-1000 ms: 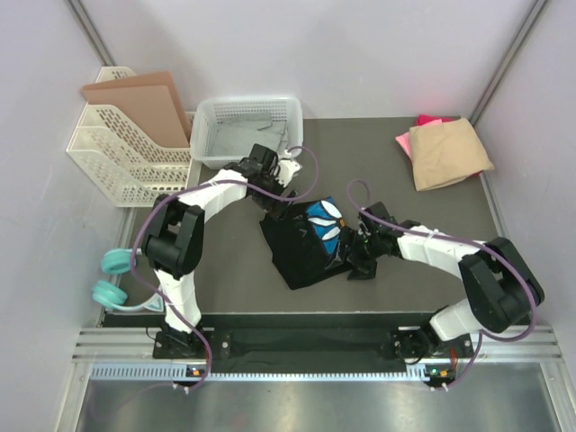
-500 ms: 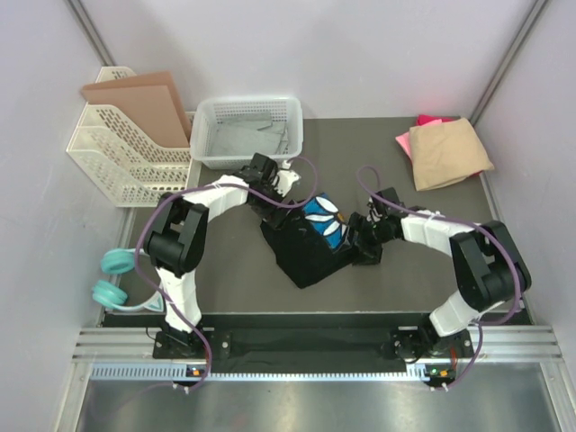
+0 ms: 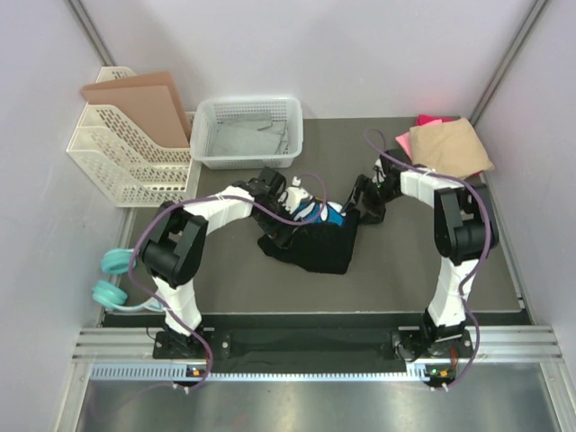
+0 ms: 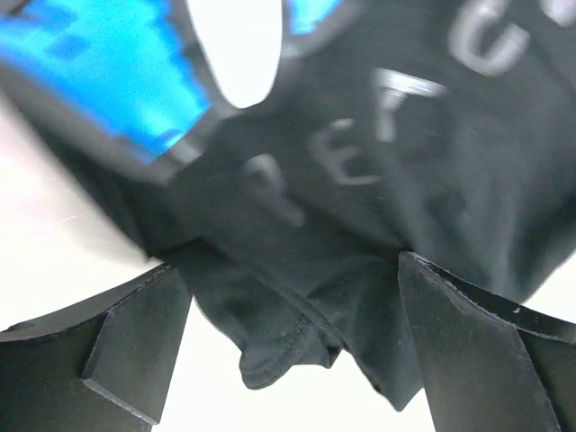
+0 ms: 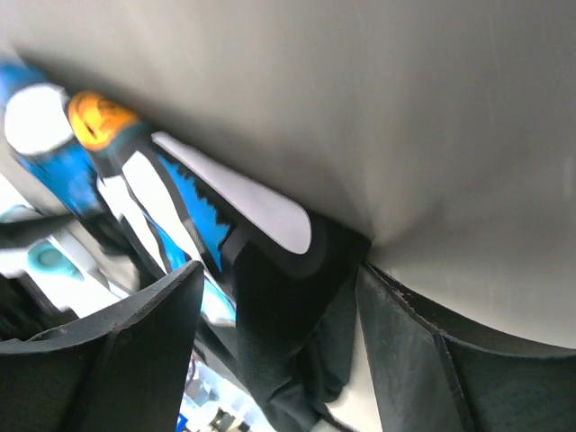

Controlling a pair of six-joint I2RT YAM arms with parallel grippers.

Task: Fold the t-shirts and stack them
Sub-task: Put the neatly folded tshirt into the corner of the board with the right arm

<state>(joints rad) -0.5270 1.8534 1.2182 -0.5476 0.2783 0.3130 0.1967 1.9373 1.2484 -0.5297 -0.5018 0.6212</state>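
The black t-shirt point(image 3: 315, 247) lies bunched in a dark heap at the centre of the table point(image 3: 405, 270), its blue-and-white print crumpled at the heap's 1 o'clock edge. It is far too rumpled for a clean fold. The tan t-shirt point(image 3: 450, 153) sits folded at the 2 o'clock corner on top of the pink t-shirt point(image 3: 430, 120), well apart from the heap.

The left claw point(image 4: 292, 270) stands spread wide at the heap's 10 o'clock side. A hem edge hangs between its fingers, unpinched. The right claw point(image 5: 281, 268) is at the heap's 2 o'clock side with a thick fold between its fingers. They stand apart, and they do not yet bite the cloth.

The step in hand looks like spreading this shirt flat. To do it well, each claw should take 1 layer at a hem or shoulder, not a wad. The 2 claws should then draw apart toward 9 and 3 o'clock, low over the table, until the cloth is taut. Grabbing the bunched middle risks dragging the whole heap.
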